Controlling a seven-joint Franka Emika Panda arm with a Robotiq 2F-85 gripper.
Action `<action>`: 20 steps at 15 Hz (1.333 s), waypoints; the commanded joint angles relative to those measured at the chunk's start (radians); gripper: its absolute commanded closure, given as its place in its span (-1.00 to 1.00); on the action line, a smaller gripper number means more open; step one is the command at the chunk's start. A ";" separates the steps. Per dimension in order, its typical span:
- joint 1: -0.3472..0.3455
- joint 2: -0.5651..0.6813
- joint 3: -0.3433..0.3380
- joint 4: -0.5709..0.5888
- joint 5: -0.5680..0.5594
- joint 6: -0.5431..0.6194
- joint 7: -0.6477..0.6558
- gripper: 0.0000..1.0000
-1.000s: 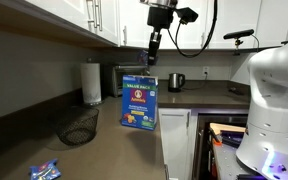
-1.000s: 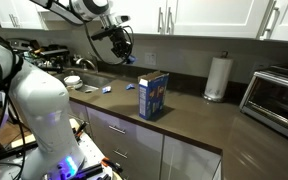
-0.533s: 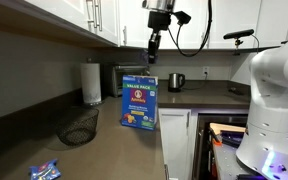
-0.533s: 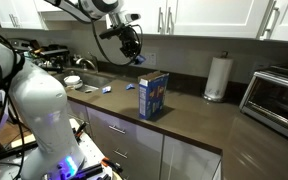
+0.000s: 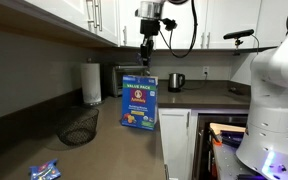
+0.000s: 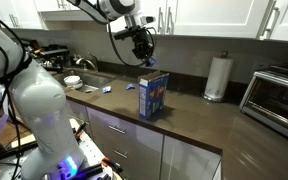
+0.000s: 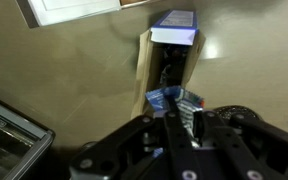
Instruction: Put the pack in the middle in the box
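Note:
The tall blue box [image 5: 139, 103] stands upright on the dark counter in both exterior views [image 6: 153, 96], with "VALUE PACK" lettering near its top. In the wrist view its open top [image 7: 170, 55] lies just ahead of the fingers. My gripper [image 5: 145, 52] hangs above the box's top, and it also shows in an exterior view [image 6: 144, 57]. It is shut on a small blue pack [image 7: 172, 101], whose blue and white wrapper sticks out between the fingers [image 7: 182, 118].
A black wire mesh basket [image 5: 79, 128] sits on the counter near a paper towel roll [image 5: 92, 83]. More small packs lie at the counter's near end [image 5: 44, 171], near the sink [image 6: 102, 89]. A toaster oven [image 6: 281, 95], kettle [image 5: 176, 81] and overhead cabinets are close.
My gripper has carried the pack sideways through the air, from off to one side of the box to right above its open top. The box has not moved.

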 commanded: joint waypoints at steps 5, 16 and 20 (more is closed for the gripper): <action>0.000 0.144 -0.010 0.063 -0.005 0.032 -0.046 0.87; -0.009 0.206 -0.022 0.056 -0.018 0.052 -0.043 0.85; -0.009 0.203 -0.026 0.054 -0.019 0.046 -0.043 0.17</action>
